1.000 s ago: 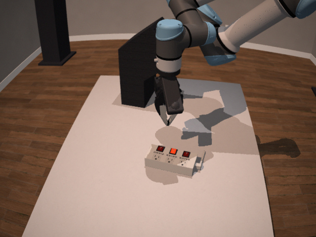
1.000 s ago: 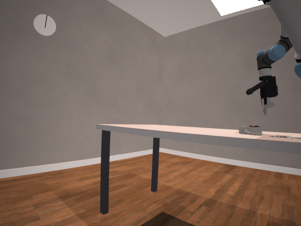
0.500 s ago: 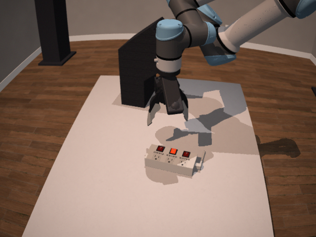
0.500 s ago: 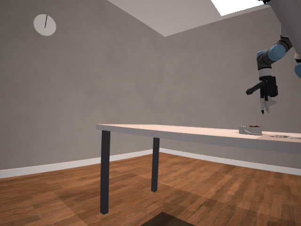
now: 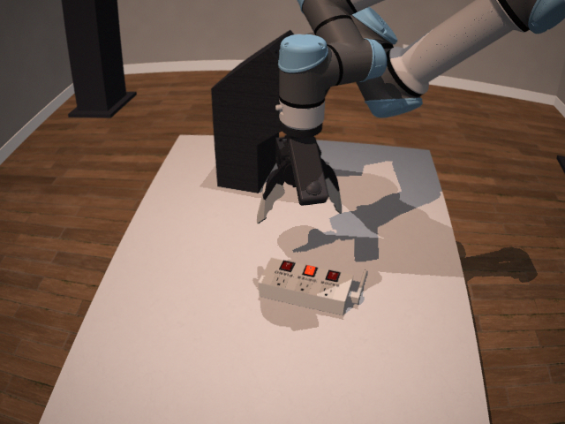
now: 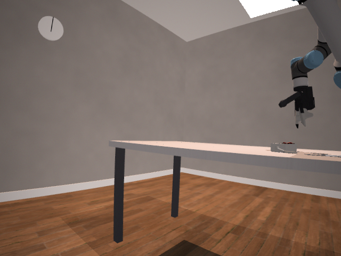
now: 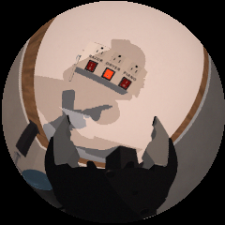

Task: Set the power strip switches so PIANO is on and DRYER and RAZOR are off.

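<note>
The beige power strip [image 5: 310,286] lies on the white table with its switches facing up. It also shows in the wrist view [image 7: 109,71] and, small, in the side view [image 6: 283,146]. The middle switch, DRYER [image 5: 310,269], glows bright orange. The PIANO switch [image 5: 286,265] and the RAZOR switch [image 5: 332,275] are dark red. My gripper [image 5: 299,215] is open and empty. It hangs well above the table, behind the strip, fingers pointing down, as the side view [image 6: 300,124] and the wrist view [image 7: 111,121] also show.
A tall black block [image 5: 244,118] stands on the table's far side, just behind the gripper. A short cable stub [image 5: 360,284] sticks out of the strip's right end. A dark pillar [image 5: 95,55] stands on the floor at the back left.
</note>
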`<move>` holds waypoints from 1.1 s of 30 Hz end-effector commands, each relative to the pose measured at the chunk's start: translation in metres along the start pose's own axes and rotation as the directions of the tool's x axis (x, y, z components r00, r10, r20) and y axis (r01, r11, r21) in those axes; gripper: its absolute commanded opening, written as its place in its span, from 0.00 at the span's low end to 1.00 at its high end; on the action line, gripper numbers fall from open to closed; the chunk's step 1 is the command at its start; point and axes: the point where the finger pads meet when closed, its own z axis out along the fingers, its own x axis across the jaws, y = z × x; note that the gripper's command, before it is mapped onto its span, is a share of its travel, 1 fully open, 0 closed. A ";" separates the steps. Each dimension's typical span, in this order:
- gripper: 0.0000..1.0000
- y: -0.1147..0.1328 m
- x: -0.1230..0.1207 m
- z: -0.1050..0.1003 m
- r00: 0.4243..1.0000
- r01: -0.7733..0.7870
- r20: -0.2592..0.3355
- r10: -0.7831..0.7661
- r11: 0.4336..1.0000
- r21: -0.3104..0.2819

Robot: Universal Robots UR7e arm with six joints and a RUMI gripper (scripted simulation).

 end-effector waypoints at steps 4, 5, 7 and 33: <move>1.00 0.000 0.000 0.000 1.000 0.000 -0.001 0.000 1.000 0.001; 1.00 0.000 0.000 0.000 1.000 0.000 -0.001 0.000 1.000 0.001; 1.00 0.000 0.000 0.000 1.000 0.000 -0.001 0.000 1.000 0.001; 1.00 -0.043 -0.013 -0.072 0.922 -0.370 0.033 0.385 0.857 0.357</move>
